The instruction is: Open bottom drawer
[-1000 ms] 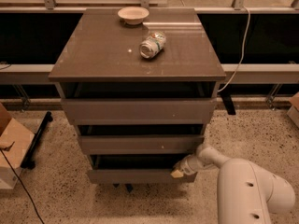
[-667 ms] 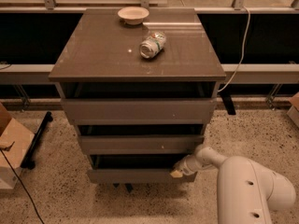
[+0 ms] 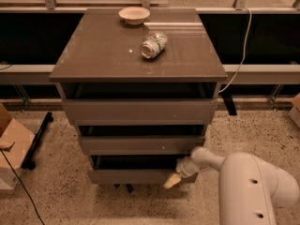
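The bottom drawer (image 3: 133,176) is the lowest, slimmest grey-brown front of the three-drawer cabinet (image 3: 93,55). A dark gap shows above its front panel. My gripper (image 3: 171,181), with a cream-coloured tip, is at the right end of this drawer front, touching or very close to its lower right corner. My white arm (image 3: 253,186) reaches in from the lower right. The middle drawer (image 3: 140,144) and top drawer (image 3: 139,110) sit above it.
A crushed can (image 3: 153,45) and a small bowl (image 3: 134,15) lie on the cabinet top. A cardboard box (image 3: 11,146) and a black stand leg (image 3: 37,137) are on the speckled floor at left. A white cable (image 3: 241,46) hangs at right behind the cabinet.
My gripper tip has shifted slightly down and to the left along the bottom drawer's right end. The drawer front looks in about the same place.
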Controlling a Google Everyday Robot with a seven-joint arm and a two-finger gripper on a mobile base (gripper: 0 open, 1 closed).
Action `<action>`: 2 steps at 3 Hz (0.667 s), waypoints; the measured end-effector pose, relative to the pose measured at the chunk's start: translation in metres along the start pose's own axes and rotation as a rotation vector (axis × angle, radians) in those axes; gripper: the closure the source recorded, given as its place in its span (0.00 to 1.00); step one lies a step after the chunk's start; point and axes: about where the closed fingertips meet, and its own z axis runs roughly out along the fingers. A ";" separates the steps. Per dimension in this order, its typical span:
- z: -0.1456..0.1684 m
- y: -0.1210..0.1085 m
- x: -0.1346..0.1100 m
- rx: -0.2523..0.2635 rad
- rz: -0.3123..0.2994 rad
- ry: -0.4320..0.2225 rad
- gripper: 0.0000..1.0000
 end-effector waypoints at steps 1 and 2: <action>0.003 0.002 -0.003 0.000 -0.013 -0.011 0.00; 0.015 0.002 0.001 -0.038 -0.007 -0.025 0.19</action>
